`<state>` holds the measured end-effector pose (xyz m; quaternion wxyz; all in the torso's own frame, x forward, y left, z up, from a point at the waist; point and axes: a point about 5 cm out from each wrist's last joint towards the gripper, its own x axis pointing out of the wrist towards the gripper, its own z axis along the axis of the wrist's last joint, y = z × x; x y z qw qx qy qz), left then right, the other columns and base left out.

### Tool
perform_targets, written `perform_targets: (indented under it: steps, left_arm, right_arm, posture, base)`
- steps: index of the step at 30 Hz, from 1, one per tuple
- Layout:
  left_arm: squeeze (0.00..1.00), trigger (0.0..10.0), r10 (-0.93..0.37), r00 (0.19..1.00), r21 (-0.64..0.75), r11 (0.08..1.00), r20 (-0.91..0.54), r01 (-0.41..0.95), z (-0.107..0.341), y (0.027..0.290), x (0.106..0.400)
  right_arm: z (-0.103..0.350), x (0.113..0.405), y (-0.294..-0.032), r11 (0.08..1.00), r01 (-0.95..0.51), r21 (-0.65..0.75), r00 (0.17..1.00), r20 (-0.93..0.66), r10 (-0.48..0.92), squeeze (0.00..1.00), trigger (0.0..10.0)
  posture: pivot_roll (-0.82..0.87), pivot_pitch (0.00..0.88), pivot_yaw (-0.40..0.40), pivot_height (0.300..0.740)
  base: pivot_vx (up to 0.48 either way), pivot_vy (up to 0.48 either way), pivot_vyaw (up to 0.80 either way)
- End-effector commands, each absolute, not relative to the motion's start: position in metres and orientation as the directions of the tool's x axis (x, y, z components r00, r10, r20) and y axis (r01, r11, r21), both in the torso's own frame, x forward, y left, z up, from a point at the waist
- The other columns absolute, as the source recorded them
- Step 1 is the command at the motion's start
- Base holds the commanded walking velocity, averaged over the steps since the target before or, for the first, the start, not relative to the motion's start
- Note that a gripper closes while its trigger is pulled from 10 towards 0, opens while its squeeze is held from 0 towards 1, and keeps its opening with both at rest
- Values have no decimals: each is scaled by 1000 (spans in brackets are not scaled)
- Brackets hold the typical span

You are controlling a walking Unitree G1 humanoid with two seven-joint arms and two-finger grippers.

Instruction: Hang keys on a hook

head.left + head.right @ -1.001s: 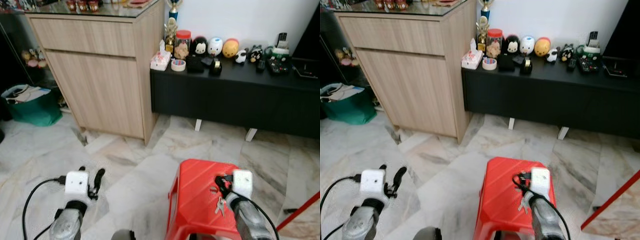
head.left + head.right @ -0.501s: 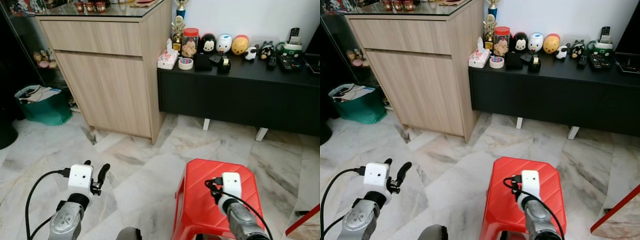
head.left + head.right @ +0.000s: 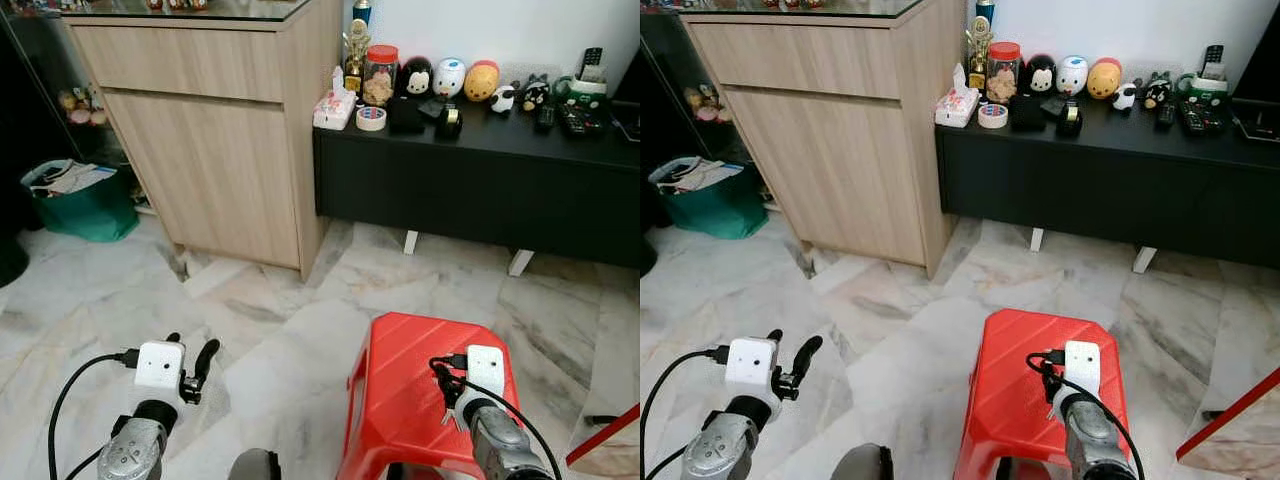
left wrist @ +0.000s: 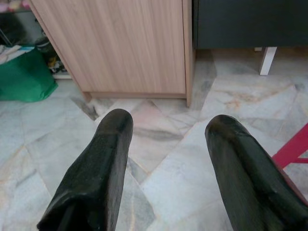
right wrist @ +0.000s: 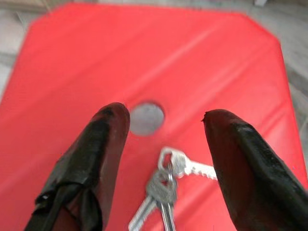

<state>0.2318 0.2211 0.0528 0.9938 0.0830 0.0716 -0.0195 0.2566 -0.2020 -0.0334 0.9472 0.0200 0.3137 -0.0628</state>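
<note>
Before you: tall light-wood cabinet (image 3: 215,130), low black sideboard (image 3: 480,190), red plastic stool (image 3: 415,395), bunch of silver keys (image 5: 168,185).

You have the cabinet at your left on the grey-veined marble floor (image 3: 270,320), with the sideboard beside it carrying a row of small figurines (image 3: 450,80). The stool stands at your lower right. Your right gripper (image 5: 163,159) hangs just above its seat, black fingers spread wide either side of the keys, which lie flat beside a round hole (image 5: 147,119). Your left gripper (image 4: 166,159) hovers over bare floor, fingers likewise parted, holding nothing.
</note>
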Motion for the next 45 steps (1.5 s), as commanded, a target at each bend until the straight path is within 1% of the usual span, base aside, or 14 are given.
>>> perform_targets:
  steps: [1, 3, 8, 9, 10, 11, 15, 16, 17, 31, 38, 44, 45]
  left_arm:
    - [0, 10000, -22, 989, 155, 987, -144, 44, 56, 221, 232]
    - [0, 10000, -20, 989, 157, 987, -145, 43, 57, 222, 233]
    - [0, 10000, -21, 989, 161, 986, -145, 44, 58, 223, 232]
    - [0, 10000, -22, 989, 162, 986, -147, 46, 57, 222, 231]
    - [0, 10000, -22, 989, 162, 986, -147, 46, 57, 222, 231]
    - [0, 10000, -22, 989, 163, 986, -149, 46, 58, 223, 231]
    - [0, 10000, -19, 988, 165, 985, -154, 45, 58, 224, 228]
    - [0, 10000, -18, 988, 165, 985, -155, 44, 57, 224, 228]
    - [0, 10000, -17, 987, 166, 985, -157, 43, 57, 224, 228]
    - [0, 10000, -3, 986, 178, 984, -165, 33, 58, 226, 223]
    - [0, 10000, 4, 986, 196, 980, -166, 29, 58, 228, 221]
    - [0, 10000, 2, 985, 204, 978, -172, 34, 58, 227, 220]
    - [0, 10000, -1, 985, 204, 978, -174, 37, 57, 227, 220]
  right_arm:
    - [-39, 250, -205, 990, 138, -17, 768, -629, -118, 0, 10000]
    - [-42, 247, -203, 991, 135, -1, 753, -649, -104, 0, 10000]
    - [-45, 243, -202, 991, 136, -11, 738, -666, -109, 0, 10000]
    - [-46, 243, -203, 990, 139, -13, 736, -668, -112, 0, 4353]
    - [-46, 243, -203, 990, 139, -13, 736, -668, -112, 0, 4353]
    - [-46, 243, -203, 989, 144, -13, 735, -668, -116, 0, 0]
    - [-45, 243, -205, 988, 152, -14, 734, -668, -122, 0, 0]
    - [-45, 243, -205, 988, 152, -17, 733, -669, -124, 0, 7882]
    - [-45, 243, -206, 988, 153, -21, 731, -671, -128, 0, 10000]
    - [-41, 248, -208, 984, 175, -12, 741, -657, -140, 0, 10000]
    - [-36, 255, -206, 985, 170, 8, 761, -637, -126, 0, 10000]
    - [-36, 256, -204, 988, 155, 15, 761, -639, -110, 0, 10000]
    - [-36, 256, -204, 988, 153, 14, 760, -641, -108, 0, 8941]
  posture:
    - [77, 77, -4, 635]
    - [77, 83, -3, 635]
    - [81, 104, 3, 635]
    - [84, 107, 4, 635]
    - [84, 107, 4, 635]
    - [84, 112, 4, 635]
    - [83, 118, 3, 635]
    - [83, 120, 3, 635]
    - [85, 126, 3, 635]
    - [98, 134, 5, 635]
    - [101, 132, 5, 635]
    - [101, 131, 5, 635]
    - [101, 131, 5, 635]
  base:
    - [0, 0, 0]
    - [0, 0, 0]
    - [0, 0, 0]
    - [0, 0, 0]
    - [0, 0, 0]
    - [0, 0, 0]
    - [0, 0, 0]
    - [0, 0, 0]
    - [0, 0, 0]
    - [0, 0, 0]
    - [0, 0, 0]
    - [0, 0, 0]
    - [0, 0, 0]
